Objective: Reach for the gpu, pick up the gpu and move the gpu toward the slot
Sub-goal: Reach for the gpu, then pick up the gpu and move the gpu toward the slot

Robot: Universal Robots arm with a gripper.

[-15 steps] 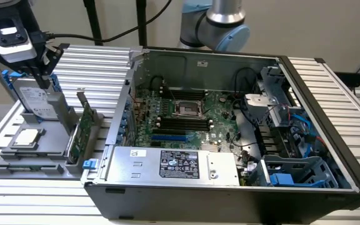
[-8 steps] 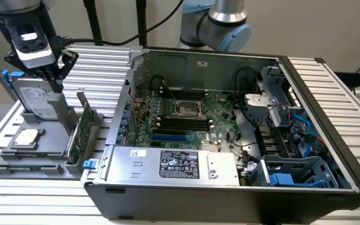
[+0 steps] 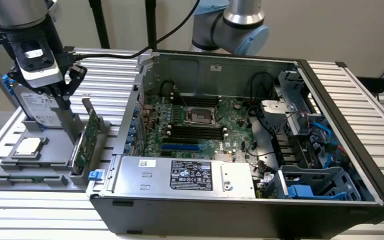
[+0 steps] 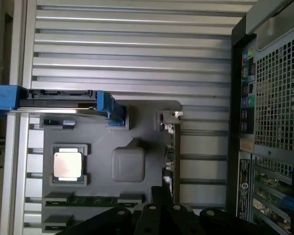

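Green flat circuit-board gpu (image 3: 90, 134), silvery end bracket, upright in grey holder (image 3: 18, 172), just beside black gripper (image 3: 65, 107), untouched; grip state: cannot tell.

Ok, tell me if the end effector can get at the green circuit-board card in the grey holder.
Probably yes: the end effector hangs close to the green circuit-board card, which stands on edge in the grey holder, top edge uncovered; the silver hard drive stands apart.
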